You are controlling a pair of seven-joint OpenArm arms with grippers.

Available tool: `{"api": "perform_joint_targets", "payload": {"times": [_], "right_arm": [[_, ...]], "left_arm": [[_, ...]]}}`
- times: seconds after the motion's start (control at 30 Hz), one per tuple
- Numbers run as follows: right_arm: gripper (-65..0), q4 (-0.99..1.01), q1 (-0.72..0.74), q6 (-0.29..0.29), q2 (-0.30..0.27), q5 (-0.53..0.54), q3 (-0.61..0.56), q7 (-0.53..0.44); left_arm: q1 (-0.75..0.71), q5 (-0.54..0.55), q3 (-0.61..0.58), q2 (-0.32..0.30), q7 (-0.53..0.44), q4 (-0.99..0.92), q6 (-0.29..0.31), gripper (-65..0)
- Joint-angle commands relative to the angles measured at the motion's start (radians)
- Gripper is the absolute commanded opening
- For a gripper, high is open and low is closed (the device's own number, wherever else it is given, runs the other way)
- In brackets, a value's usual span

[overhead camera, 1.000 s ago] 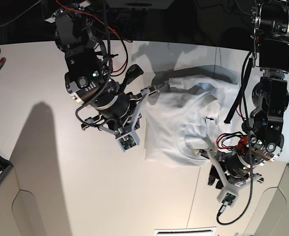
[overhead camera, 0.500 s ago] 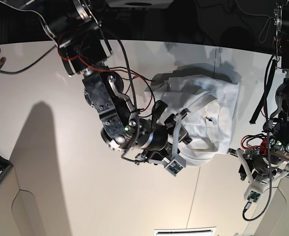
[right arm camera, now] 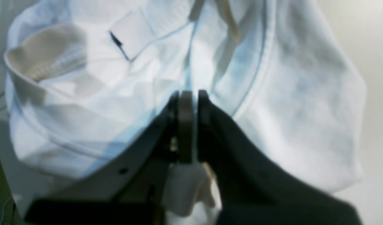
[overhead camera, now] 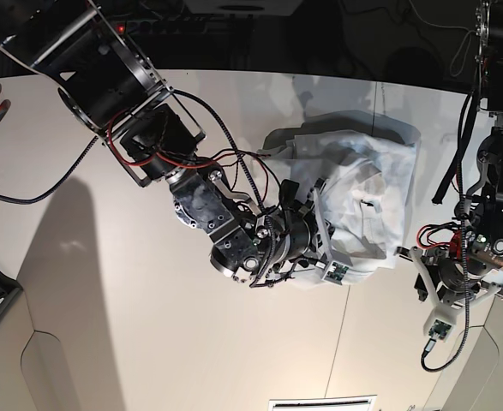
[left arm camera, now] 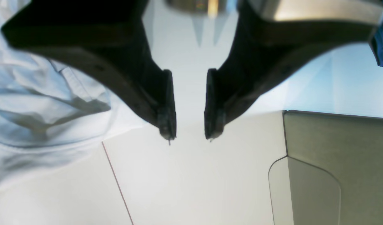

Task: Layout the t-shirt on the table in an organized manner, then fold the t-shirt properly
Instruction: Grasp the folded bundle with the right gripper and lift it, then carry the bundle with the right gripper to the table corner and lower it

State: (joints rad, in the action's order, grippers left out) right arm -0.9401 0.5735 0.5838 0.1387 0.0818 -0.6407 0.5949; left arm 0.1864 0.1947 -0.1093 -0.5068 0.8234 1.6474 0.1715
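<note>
1. Your right gripper (right arm camera: pixel 188 125) is near the centre of the base view, jaws pinched closed on a fold of the t-shirt (overhead camera: pixel 354 193).
2. Shirt's bunched at centre-right on the table (overhead camera: pixel 105 282). Drag low and slow so the fold doesn't slip.
3. Left gripper (left arm camera: pixel 189 136) at 4 o'clock, jaws parted, empty, just beside the cloth. Grab the near edge before spreading.
</note>
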Motion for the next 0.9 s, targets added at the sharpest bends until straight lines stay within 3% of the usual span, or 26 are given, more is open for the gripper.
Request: {"api": "perform_joint_targets", "payload": {"times": [0.0,0.3,0.43,0.77,0.87], "right_arm": [[-65.0,-0.003,0.014,0.005,0.012,-0.001,0.002,-0.026],[-65.0,0.314,-0.001,-0.124,0.003,-0.108,0.007,-0.108],[-65.0,0.328,-0.033,-0.305,-0.026,-0.11,0.054,-0.1],[-65.0,0.271,-0.096,-0.651,-0.098,-0.231,0.507,0.012],[-65.0,0.195,-0.143,-0.702,-0.129,-0.262,0.632,0.012]], "left_arm": [[0.023,-0.005,0.007,-0.014,-0.018,0.016,-0.008,-45.6],[0.023,-0.006,0.007,-0.014,-0.018,0.016,-0.008,-45.6],[0.023,-0.006,0.007,-0.014,-0.018,0.016,-0.008,-45.6],[0.024,-0.006,0.007,-0.014,-0.019,0.016,-0.008,-45.6],[0.024,-0.006,0.007,-0.014,-0.021,0.016,-0.008,-45.6]]}}
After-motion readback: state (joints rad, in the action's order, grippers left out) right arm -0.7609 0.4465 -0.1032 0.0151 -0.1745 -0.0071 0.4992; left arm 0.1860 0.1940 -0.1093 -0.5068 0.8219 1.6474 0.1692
